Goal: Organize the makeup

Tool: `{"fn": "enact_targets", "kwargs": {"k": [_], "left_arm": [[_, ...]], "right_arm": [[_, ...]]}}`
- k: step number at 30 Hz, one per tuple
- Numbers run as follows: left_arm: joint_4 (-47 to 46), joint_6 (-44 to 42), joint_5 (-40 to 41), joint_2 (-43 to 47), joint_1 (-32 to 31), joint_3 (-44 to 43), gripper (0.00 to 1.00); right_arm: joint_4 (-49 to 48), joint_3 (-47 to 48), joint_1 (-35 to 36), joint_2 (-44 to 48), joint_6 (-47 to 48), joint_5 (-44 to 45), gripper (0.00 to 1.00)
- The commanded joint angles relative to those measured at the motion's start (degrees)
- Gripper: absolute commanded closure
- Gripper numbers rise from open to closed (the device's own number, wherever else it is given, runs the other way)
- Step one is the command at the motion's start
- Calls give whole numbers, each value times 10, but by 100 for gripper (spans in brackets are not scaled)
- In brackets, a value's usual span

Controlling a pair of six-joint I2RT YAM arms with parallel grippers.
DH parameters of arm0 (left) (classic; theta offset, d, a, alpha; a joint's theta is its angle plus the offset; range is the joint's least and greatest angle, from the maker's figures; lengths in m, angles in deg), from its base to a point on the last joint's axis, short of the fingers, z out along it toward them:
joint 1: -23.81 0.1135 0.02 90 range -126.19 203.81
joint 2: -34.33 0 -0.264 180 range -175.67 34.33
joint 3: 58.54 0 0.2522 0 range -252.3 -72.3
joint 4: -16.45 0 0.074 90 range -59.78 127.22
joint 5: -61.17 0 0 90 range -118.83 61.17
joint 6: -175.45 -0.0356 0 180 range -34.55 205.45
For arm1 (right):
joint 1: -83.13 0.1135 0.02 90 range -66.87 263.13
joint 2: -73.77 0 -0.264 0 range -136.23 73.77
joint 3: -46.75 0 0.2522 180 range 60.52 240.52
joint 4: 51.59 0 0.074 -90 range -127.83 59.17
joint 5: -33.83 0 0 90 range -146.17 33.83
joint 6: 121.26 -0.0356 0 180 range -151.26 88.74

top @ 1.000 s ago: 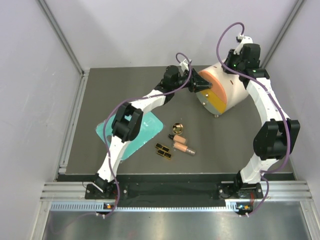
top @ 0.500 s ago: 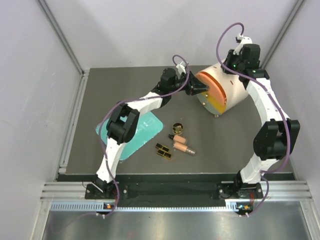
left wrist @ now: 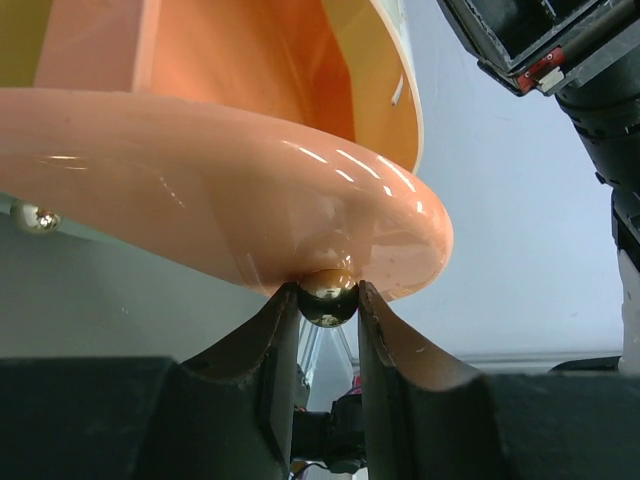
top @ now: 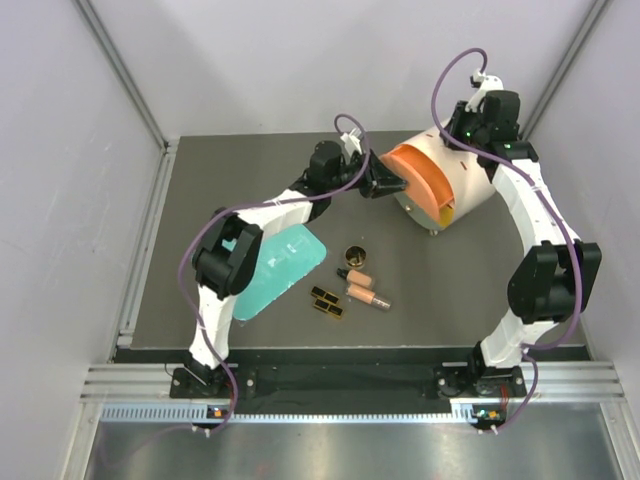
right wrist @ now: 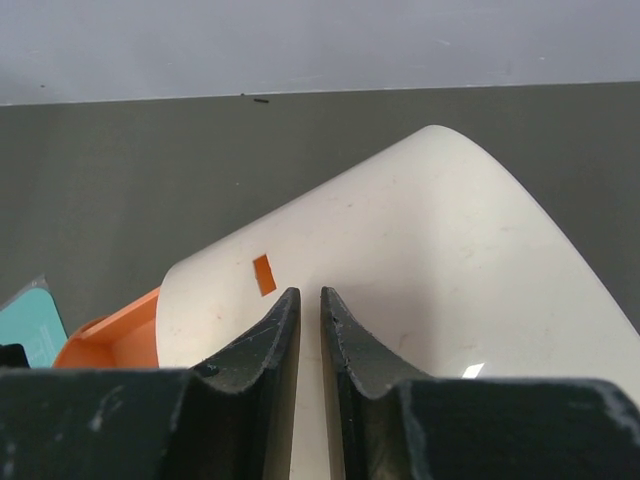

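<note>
The makeup lies loose in a cluster near the middle of the counter [top: 240, 170], with no tool touching it. The round gold compact [top: 354, 255] sits farthest from the arm bases. Just on its near side is one peach tube [top: 356, 274], and a second tube [top: 367, 296] lies nearer again; both lie flat. Two small black palettes [top: 327, 301] with gold pans lie side by side, just left of the second tube. A teal tray [top: 290, 260] lies flat to the left of the cluster, partly under the left arm and apart from every item. A white drum [top: 470, 185] stands at the right rear of the counter, well apart from the makeup. Its orange drawer [top: 415, 175] juts out to the left. The left tool [left wrist: 329, 312] reaches to the drawer front, its fingers pinched on the small gold knob [left wrist: 328, 295] from both sides. In the left wrist view the curved drawer front fills the frame above the knob. The right tool [right wrist: 310, 330] hangs over the top of the drum at its rear, its fingers drawn nearly together with only a thin slit between them and nothing in it. Whether the fingertips touch the drum cannot be told.
</note>
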Motion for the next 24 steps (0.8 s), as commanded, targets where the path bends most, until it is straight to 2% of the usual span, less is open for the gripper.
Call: {"fn": "enact_targets", "kwargs": {"k": [1, 17, 18, 19, 21, 22, 24], "left_arm": [[-1, -38, -5, 57, -2, 31, 100], [58, -98, -3, 111, 2, 87, 99], [58, -98, -3, 111, 2, 87, 96], [59, -98, -6, 109, 3, 87, 76], [61, -98, -9, 106, 4, 82, 57], [65, -98, -11, 103, 4, 80, 44], [69, -100, -12, 100, 4, 76, 31]], "right_arm": [[103, -28, 5, -1, 12, 4, 84], [107, -40, 6, 7, 9, 3, 84], [107, -41, 6, 7, 9, 3, 84], [107, -43, 6, 7, 9, 2, 84], [107, -44, 6, 8, 8, 1, 84], [109, -45, 6, 9, 7, 1, 84], [109, -46, 6, 9, 6, 1, 84]]}}
